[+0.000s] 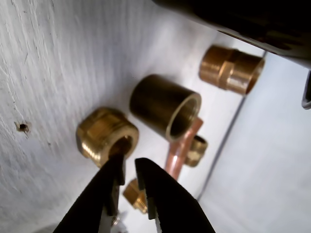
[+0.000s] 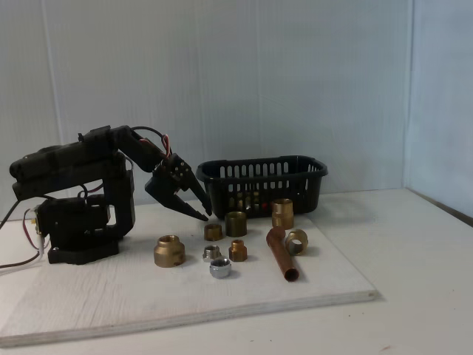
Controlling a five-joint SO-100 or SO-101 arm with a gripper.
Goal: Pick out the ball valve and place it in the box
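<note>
The box (image 2: 310,168), a black slotted basket, stands behind the white board in the fixed view. Brass and red glints show through its slots; they look like the ball valve (image 2: 248,201) lying inside, mostly hidden. My gripper (image 2: 208,215) hangs just left of the basket, above the board, pointing down towards the fittings. In the wrist view my gripper (image 1: 129,162) has a narrow gap between its black fingers and nothing in it. Its tips hover over a hexagonal brass fitting (image 1: 104,131).
Loose fittings lie on the white board (image 2: 89,296): a round brass coupling (image 2: 236,223), a threaded brass nipple (image 2: 281,213), a copper pipe (image 2: 283,257), a large hex fitting (image 2: 169,250), and several small brass and silver nuts. The arm's base (image 2: 77,229) stands at the left.
</note>
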